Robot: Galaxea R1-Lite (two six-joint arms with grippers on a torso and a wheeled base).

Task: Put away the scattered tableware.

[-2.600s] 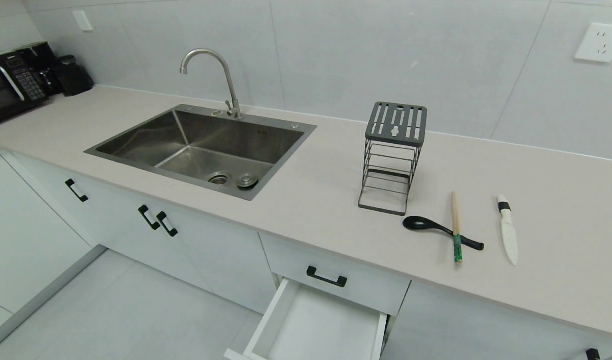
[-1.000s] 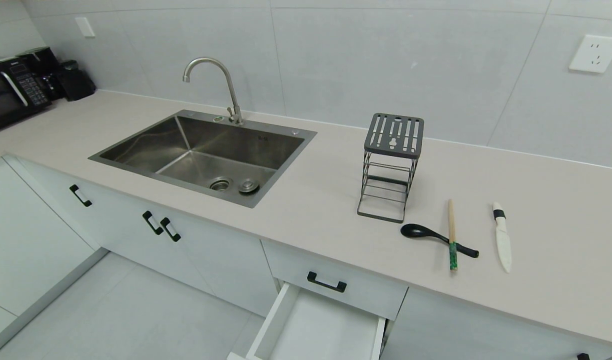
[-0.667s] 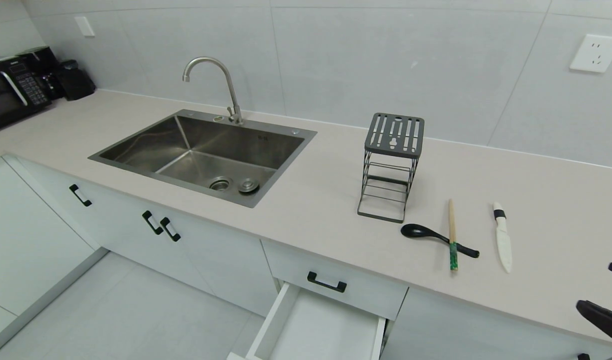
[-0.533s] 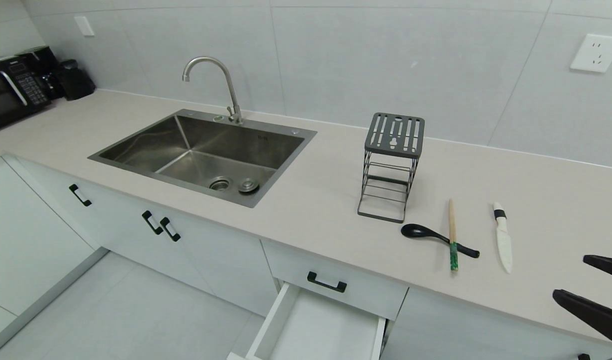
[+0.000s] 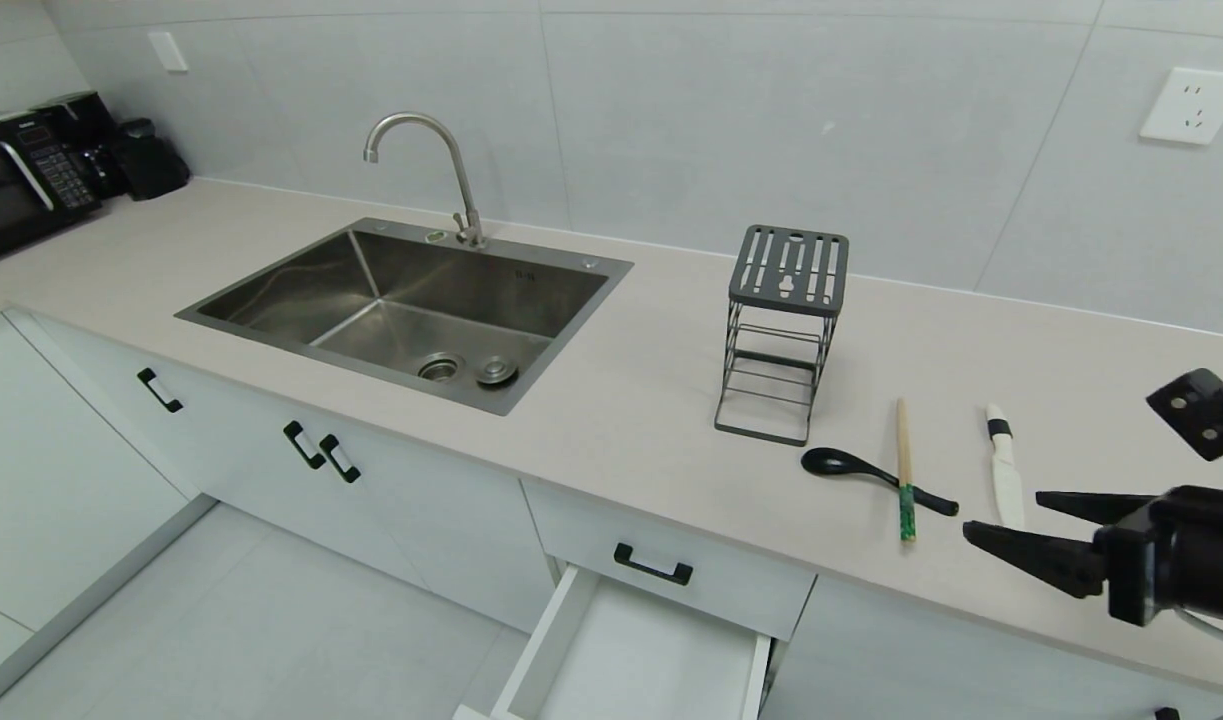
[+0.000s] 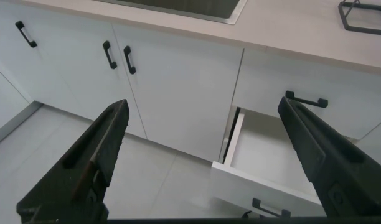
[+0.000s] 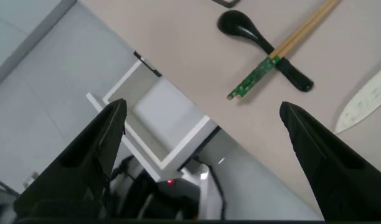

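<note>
On the pale counter lie a black spoon, a pair of chopsticks crossing its handle, and a white knife to their right. A dark wire rack stands just behind them. My right gripper is open, hovering by the counter's front edge with its tips near the knife's blade end. From the right wrist I see the spoon, chopsticks and knife beyond the open right gripper. My left gripper is open and holds nothing, above counter height in front of the cabinets.
A steel sink with a faucet lies to the left, and a black microwave at the far left. A white drawer stands pulled out below the counter, also visible as the drawer from the left wrist.
The head camera shifted slightly early on. My right gripper came in from the right edge and moved left toward the knife. The tableware has not moved.
</note>
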